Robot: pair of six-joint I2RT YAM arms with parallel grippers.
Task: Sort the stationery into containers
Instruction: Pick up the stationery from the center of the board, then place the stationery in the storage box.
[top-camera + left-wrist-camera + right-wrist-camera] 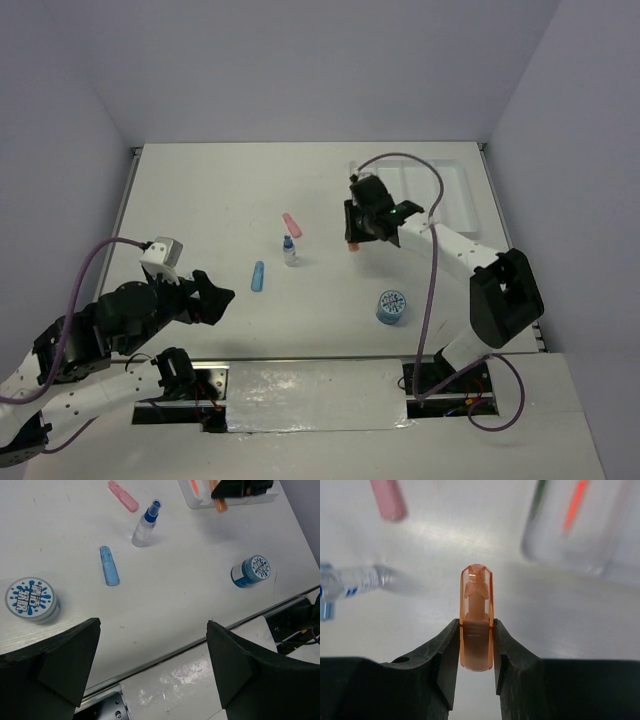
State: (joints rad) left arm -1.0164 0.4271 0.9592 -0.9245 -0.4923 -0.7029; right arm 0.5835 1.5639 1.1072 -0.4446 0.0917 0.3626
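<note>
R gripper (476, 630) has its jaws closed tight on the orange capsule (476, 592), near the white tray (452, 200). L gripper (152, 627): jaws wide apart, holding nothing.

The bottle (290, 251) stands between a rear capsule (292, 224) and a front-left capsule (258, 276), jar (390, 306) front-right, tray (452, 193) far right.

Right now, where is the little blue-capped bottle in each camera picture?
Top external: the bottle is near the centre.
Left wrist: the bottle is upper middle.
Right wrist: the bottle is blurred, at the left edge.
Shared landmark: the pink capsule beside it.
</note>
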